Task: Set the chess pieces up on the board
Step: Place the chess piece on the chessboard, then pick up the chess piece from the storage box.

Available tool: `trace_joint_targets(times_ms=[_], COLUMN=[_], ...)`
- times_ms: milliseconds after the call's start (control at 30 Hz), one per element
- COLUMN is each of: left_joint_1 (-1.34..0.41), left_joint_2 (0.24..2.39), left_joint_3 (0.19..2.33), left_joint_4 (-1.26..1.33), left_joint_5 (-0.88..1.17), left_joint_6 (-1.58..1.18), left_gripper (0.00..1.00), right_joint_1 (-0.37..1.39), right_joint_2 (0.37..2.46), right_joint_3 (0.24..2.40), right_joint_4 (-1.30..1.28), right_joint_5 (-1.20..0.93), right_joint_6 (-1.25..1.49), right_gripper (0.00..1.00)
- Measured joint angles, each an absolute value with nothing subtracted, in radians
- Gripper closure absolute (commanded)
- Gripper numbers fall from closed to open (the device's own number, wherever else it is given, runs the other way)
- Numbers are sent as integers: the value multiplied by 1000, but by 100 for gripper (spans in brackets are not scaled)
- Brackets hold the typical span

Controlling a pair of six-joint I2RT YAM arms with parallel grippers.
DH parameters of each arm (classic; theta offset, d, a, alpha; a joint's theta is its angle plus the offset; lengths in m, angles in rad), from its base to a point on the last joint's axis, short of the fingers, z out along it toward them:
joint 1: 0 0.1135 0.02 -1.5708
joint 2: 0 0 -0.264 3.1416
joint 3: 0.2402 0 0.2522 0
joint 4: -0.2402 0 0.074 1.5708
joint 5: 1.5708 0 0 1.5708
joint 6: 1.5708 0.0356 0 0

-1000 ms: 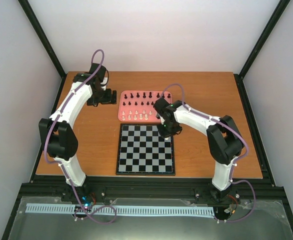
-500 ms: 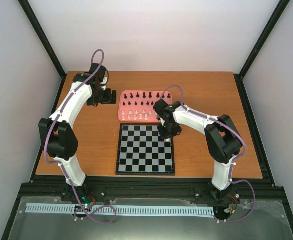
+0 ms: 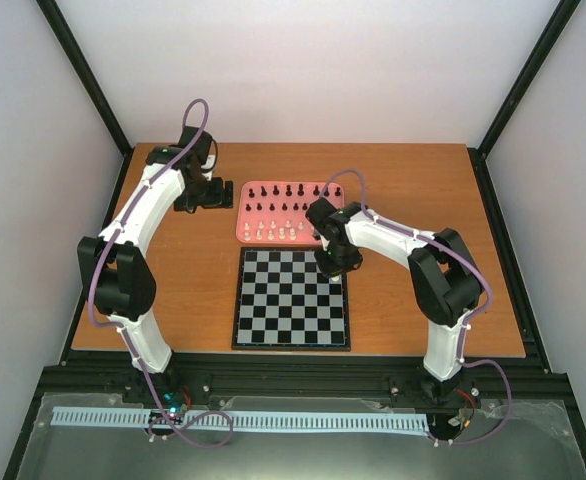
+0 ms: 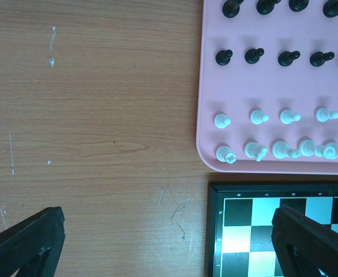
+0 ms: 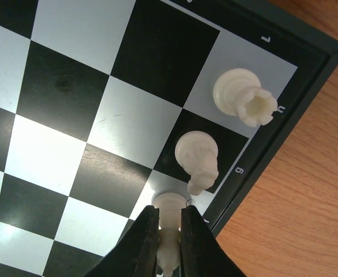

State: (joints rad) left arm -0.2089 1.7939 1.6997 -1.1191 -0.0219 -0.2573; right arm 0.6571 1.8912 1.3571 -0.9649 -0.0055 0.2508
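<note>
Top view: right end effector (image 3: 331,262) at the far right corner of the board (image 3: 293,300), I'd guess filling white's back row from the edge inward. Arm's barely nudged since a second ago.

Left wrist: left end effector (image 4: 169,245) spread wide, empty, by the pink tray (image 4: 206,115).

Right wrist: jaws narrow, pinching a white piece (image 5: 169,203) beside the knight (image 5: 198,157) and rook (image 5: 241,95).

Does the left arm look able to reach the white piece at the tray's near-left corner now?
Probably yes. The left gripper hangs open just beside the tray, nothing stands between it and that corner piece, and the right arm is over the board.
</note>
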Motion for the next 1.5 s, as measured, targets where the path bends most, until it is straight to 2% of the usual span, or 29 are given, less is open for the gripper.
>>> trace_joint_targets(times_ms=[133, 267, 367, 433, 667, 933, 1167, 1500], left_joint_1=[-209, -209, -209, -209, -209, -209, -209, -209], left_joint_2=[1794, 1794, 1794, 1794, 1794, 1794, 1794, 1794], left_joint_3=[1700, 1700, 1700, 1700, 1700, 1707, 1710, 1710], left_joint_4=[-1119, -1119, -1119, -1119, -1119, -1121, -1121, -1121], left_joint_5=[-22, -22, -22, -22, -22, -22, -22, -22], left_joint_6=[-257, -257, -257, -257, -257, -257, -257, -257], left_gripper=[0, 0, 0, 0, 0, 0, 0, 0], right_joint_1=[657, 657, 657, 657, 657, 657, 657, 657], right_joint_2=[1891, 1892, 1892, 1891, 1890, 2054, 2279, 2337], right_joint_3=[1357, 1357, 1361, 1375, 1620, 2047, 2109, 2150], right_joint_4=[-966, -967, -974, -987, -1106, -1133, -1108, -1100], right_joint_5=[-9, -15, -19, -20, -7, 4, -50, -72], right_joint_6=[250, 246, 237, 234, 216, 192, 202, 198], right_gripper=[77, 55, 44, 41, 40, 49, 51, 55])
